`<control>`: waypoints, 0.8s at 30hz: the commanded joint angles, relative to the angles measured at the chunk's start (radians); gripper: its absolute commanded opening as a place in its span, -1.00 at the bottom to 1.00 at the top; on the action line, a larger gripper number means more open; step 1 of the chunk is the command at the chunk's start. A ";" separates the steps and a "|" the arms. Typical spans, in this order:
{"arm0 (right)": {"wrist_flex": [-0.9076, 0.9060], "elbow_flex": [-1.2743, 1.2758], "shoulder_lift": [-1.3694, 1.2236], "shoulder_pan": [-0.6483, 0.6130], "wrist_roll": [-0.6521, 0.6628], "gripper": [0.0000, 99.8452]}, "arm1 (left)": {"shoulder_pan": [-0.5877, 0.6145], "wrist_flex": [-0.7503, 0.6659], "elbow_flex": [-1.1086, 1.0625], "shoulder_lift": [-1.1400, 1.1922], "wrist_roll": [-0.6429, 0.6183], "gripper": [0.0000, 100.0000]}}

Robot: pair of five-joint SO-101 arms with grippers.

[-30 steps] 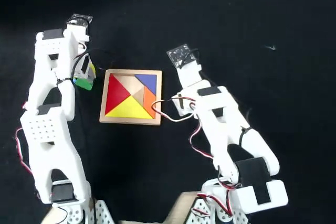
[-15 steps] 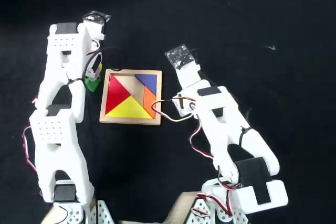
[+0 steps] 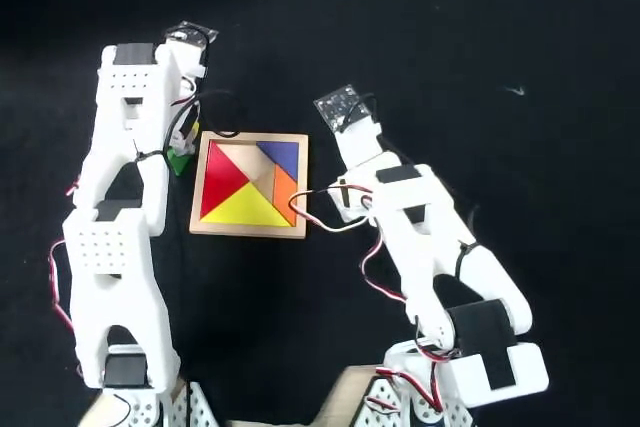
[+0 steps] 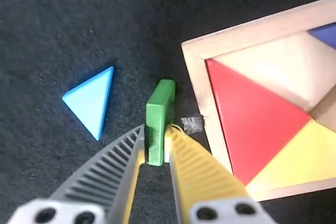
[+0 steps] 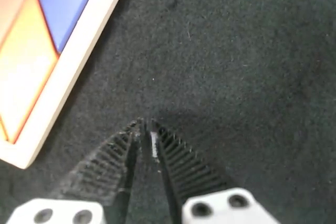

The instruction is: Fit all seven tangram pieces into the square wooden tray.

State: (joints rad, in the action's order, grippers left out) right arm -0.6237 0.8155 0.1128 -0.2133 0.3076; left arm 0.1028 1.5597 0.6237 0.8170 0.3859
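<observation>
Look first at your square wooden tray (image 3: 250, 136). It lies flat on the black counter (image 3: 500, 197) between the two arms, and four pieces sit in it. A large red triangle (image 3: 222, 182) fills the side nearest the left arm. A large yellow triangle (image 3: 245, 209) lies along the near rim. A blue piece (image 3: 282, 155) sits in the far corner towards the right arm, with an orange piece (image 3: 284, 192) just below it. A patch of bare wood shows in the middle and along the far rim.

Your left gripper (image 4: 156, 132) has its fingers pinching a green piece (image 4: 159, 116) by one end. The piece stands on its thin edge, just beside the tray's outer rim (image 4: 195, 77) but apart from it. Its long axis runs straight out from the fingers, roughly parallel to that rim. You cannot tell whether it rests on the counter or hangs just above it.

A light blue triangle (image 4: 92, 100) lies flat on the counter, on the side of the green piece away from the tray. Its long edge faces the green piece and its square corner points away from it.

Your right gripper (image 5: 146, 127) sits low over bare counter just outside the tray's right rim, beside the orange piece. Its fingers are pressed together on nothing.
</observation>
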 commanded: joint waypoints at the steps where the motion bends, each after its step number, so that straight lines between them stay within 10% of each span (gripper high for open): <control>1: 0.012 -0.015 0.005 0.014 0.012 -0.98 | -0.022 -0.009 0.012 0.060 0.005 -0.94; 9: 0.012 -0.015 0.005 0.014 0.014 -0.98 | -0.022 0.025 0.013 0.061 0.003 -0.55; 24: 0.012 -0.015 0.005 0.014 0.014 -0.98 | -0.024 0.084 0.124 0.060 0.002 -0.94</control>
State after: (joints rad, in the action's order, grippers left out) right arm -0.6222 0.8155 0.1128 -0.2133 0.3138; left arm 0.0829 1.5873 0.6345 0.8861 0.3859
